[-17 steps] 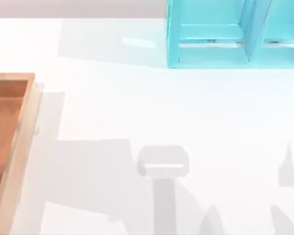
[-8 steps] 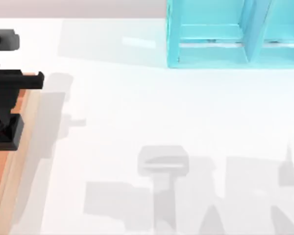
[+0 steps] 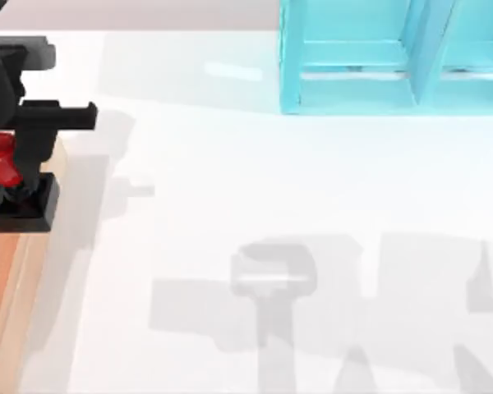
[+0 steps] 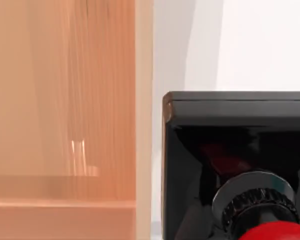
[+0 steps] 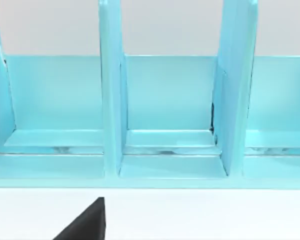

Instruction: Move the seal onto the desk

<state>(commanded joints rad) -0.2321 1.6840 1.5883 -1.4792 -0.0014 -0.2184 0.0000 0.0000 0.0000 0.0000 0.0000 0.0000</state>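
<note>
Top view, 9 o'clock edge: left gripper (image 3: pixel 16 156), black, above the right rim of the orange-brown wooden tray (image 3: pixel 25 271). Fingers clamped narrow on the seal (image 3: pixel 12 185), gripping at the red knob. Red knob showing at roughly 10 o'clock of the black square base; base hanging over the tray rim, its outline overlapping the wood. Seal upright, knob showing toward the frame's 9 o'clock side. Whether the base touches the tray: cannot tell.

Desk (image 3: pixel 255 189), plain white, spreading from the tray out to 3 o'clock. Soft grey arm shadows across it from 6 o'clock toward centre. Smaller shadow of gripper and seal just at 3 o'clock of the tray rim.

Turquoise shelf unit (image 3: pixel 394 57) at 1 o'clock, upright dividers, standing on the desk's far side, well apart from the seal.

Left wrist view: seal's black base (image 4: pixel 235 150) seen close up, red knob (image 4: pixel 275 232) below a ridged metal collar, wooden tray wall (image 4: pixel 140 100) just beside the base, white desk (image 4: pixel 260 45) beyond.

Right wrist view: shelf unit (image 5: pixel 160 115) facing the camera, three open bays, white desk (image 5: pixel 215 215) in front, dark finger tip (image 5: pixel 87 222) of the right gripper at the lower edge. Opening of that claw: cannot tell.
</note>
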